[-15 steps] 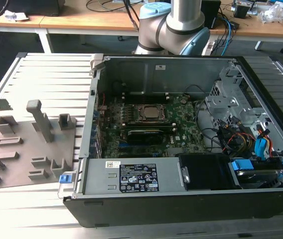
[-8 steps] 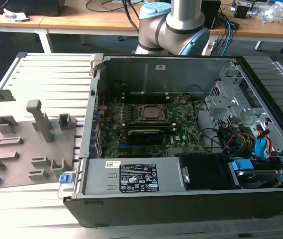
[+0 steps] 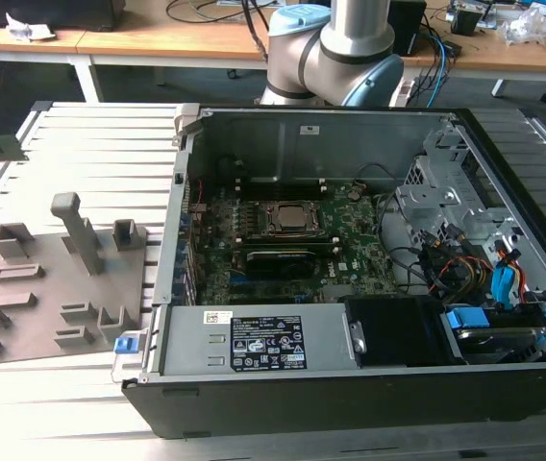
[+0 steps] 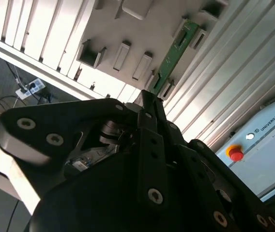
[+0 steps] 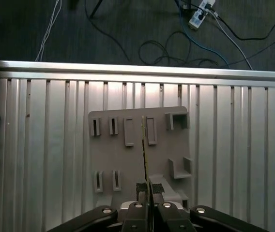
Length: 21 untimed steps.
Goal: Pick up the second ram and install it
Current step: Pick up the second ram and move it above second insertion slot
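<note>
Hand (image 5: 147,187) pinches the second ram (image 4: 175,55) by one end, fixture plate (image 5: 128,164) below. Thin grip; stick may tilt or slip.

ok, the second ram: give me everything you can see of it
The second ram is a thin, narrow green circuit-board stick. The second wrist view shows its flat face with small components, and the first wrist view shows it edge-on as a fine line. The fingers look shut on its near end. The rest juts out over the grey fixture plate. Can't tell whether it touches the plate.
</note>
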{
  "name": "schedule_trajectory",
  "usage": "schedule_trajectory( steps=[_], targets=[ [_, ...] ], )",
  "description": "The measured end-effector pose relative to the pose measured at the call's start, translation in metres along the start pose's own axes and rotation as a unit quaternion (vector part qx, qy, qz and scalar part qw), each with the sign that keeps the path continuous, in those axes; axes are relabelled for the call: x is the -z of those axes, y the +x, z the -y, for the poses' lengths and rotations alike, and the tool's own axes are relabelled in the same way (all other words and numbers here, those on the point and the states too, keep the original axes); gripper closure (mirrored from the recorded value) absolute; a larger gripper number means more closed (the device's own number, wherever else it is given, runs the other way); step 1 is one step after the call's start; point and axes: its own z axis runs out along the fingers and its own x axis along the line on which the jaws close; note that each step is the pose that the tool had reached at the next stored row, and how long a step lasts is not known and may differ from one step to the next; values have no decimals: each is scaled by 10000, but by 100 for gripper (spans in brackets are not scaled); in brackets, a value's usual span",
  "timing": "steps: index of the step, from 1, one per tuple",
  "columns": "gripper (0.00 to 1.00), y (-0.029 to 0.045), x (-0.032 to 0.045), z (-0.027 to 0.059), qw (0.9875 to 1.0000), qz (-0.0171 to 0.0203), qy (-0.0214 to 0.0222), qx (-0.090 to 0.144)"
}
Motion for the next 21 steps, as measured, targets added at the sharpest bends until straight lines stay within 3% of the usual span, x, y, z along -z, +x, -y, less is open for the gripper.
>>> schedule_trajectory(
  steps=[3, 9, 13, 16, 21],
  targets=[
    [86, -34, 121, -1, 10000, 3, 0, 0],
    [86, -35, 125, 7, 10000, 3, -2, -1],
    [86, -31, 130, 165, 10000, 4, 0, 0],
    [86, -26, 139, 349, 10000, 4, 0, 0],
    [86, -20, 148, 573, 10000, 4, 0, 0]
  ],
)
